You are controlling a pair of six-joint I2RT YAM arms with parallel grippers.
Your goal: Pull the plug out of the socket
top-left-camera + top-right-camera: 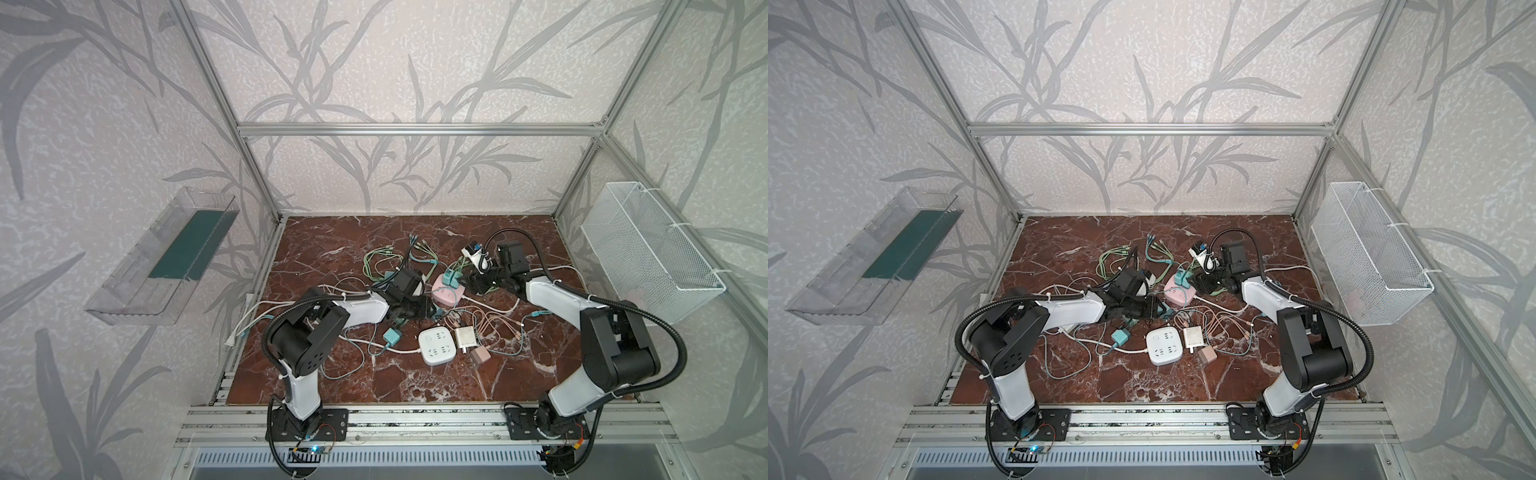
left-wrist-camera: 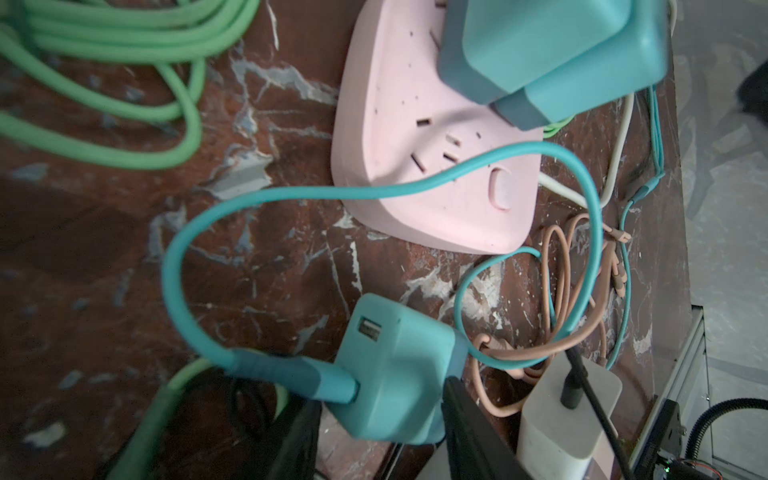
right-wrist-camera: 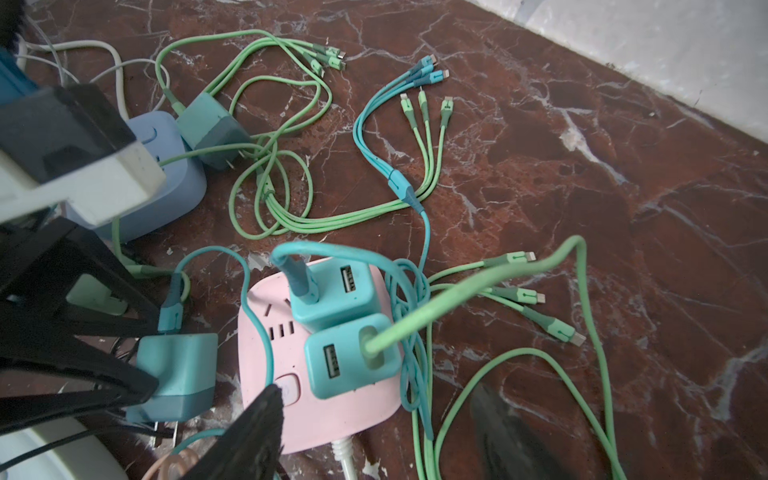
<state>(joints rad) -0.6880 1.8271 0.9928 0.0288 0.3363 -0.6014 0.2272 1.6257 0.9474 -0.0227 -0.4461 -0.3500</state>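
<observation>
Near the marble table's [image 1: 316,241] centre, pink socket [image 3: 332,419] carries two teal plugs [image 3: 353,357]; right gripper [image 3: 374,432] fingers apart beside them. Left gripper [image 2: 374,424] fingers loosely straddle a loose teal plug [image 2: 395,374].

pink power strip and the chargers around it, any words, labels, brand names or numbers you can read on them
None can be read.
pink power strip: only socket slots and a blank button, no print.
teal chargers: plain faces with USB ports, no lettering.
white power strip: marks too small to read.
white device with a blue patch: label too small and blurred.
</observation>
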